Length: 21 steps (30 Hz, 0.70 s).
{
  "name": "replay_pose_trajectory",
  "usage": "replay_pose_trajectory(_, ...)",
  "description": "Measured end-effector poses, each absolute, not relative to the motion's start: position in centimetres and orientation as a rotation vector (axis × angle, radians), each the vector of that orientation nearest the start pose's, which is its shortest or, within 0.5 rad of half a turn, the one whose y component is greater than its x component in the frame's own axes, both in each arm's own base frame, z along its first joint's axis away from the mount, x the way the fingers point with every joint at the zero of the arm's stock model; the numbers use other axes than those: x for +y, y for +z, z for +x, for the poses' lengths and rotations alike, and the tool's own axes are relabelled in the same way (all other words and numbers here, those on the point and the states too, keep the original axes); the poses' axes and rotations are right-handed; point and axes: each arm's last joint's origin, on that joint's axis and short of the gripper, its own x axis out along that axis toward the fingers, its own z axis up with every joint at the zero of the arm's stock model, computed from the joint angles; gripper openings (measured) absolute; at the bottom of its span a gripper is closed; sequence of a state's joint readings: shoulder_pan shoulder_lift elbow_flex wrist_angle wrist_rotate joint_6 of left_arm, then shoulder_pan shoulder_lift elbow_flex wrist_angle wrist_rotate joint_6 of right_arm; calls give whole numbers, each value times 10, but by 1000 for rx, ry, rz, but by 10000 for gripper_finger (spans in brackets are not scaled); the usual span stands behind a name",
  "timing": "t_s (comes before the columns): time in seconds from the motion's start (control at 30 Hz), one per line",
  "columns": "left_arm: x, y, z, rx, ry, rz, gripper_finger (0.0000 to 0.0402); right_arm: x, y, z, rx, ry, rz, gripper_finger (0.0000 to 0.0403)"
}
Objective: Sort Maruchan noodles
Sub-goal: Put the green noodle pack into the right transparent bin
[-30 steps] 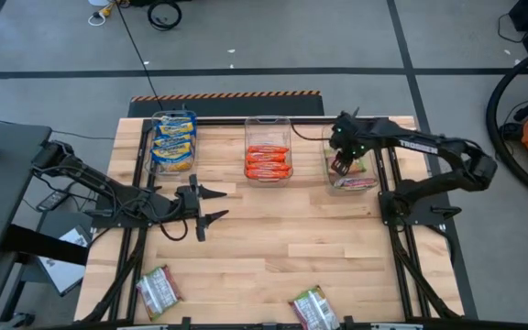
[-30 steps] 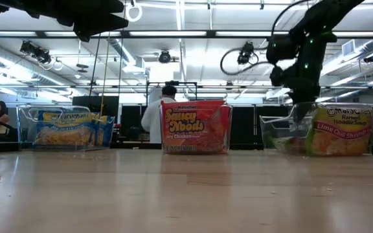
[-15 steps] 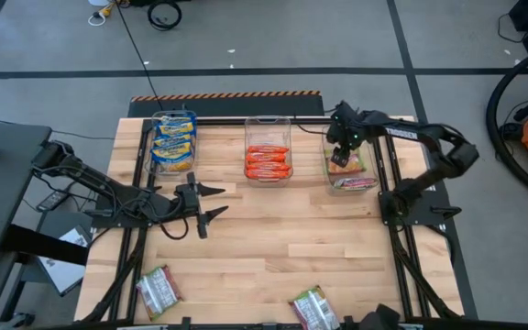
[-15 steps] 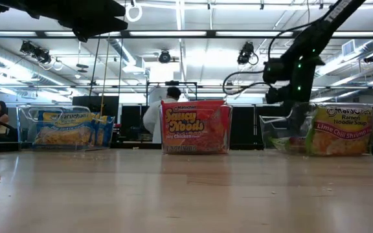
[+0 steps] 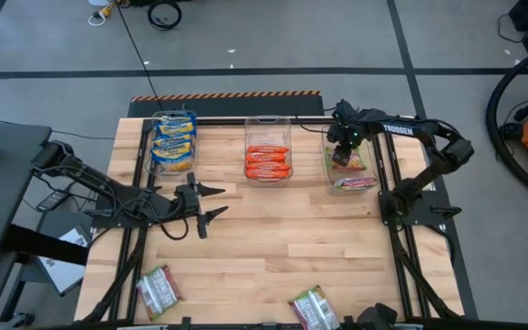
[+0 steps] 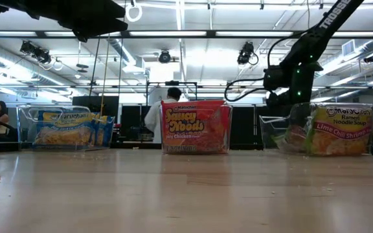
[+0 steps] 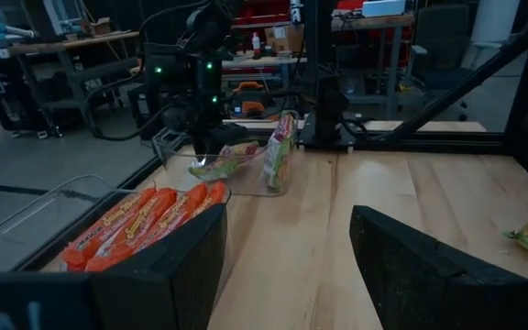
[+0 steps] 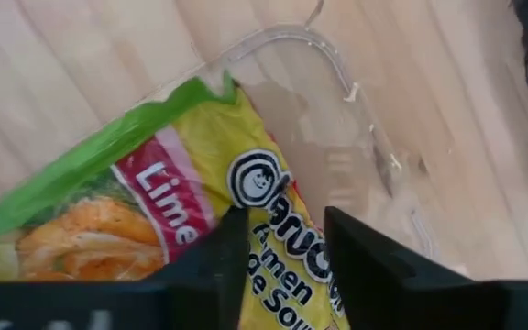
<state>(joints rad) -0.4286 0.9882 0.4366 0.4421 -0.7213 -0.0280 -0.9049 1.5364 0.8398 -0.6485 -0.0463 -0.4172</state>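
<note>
Packets (image 5: 159,290) lie near the worktop's front edge, closer to the open, empty left hand (image 5: 211,203) than the right hand (image 5: 341,156), grip unclear.

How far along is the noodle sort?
Mostly done: yellow-and-blue packets fill the left bin, orange-red packets the middle bin, lime packets the right bin. In hand: the right gripper hangs over the right bin, nothing gripped, jaws apart above a lime packet. Left: two loose packets at the table's near edge. Left gripper waits open mid-table.
</note>
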Motion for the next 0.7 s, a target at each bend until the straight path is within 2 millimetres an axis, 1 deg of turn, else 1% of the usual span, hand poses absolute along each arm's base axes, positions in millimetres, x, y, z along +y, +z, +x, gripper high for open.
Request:
replay_pose_trajectory(0.1, -67, 237, 193, 89, 294, 32, 236, -202, 162, 161, 1335, -447, 277, 97)
replay_pose_trajectory(0.2, -67, 237, 193, 88, 294, 32, 236, -200, 163, 163, 1329, -438, 278, 24)
replay_pose_trajectory(0.23, -67, 237, 193, 89, 294, 32, 236, -198, 164, 164, 1328, -434, 273, 13)
replay_pose_trajectory(0.33, -67, 237, 193, 88, 294, 31, 236, -188, 174, 166, 1331, -463, 230, 9)
replay_pose_trajectory(0.47, -66, 238, 194, 80, 301, 32, 236, -170, 203, 168, 1274, -518, 154, 6)
replay_pose_trajectory(0.6, -56, 241, 197, 48, 349, 12, 236, -146, 233, 167, 1173, -574, 80, 4)
replay_pose_trajectory(0.7, -48, 242, 204, 18, 322, -4, 236, -134, 246, 165, 1107, -594, 65, 4)
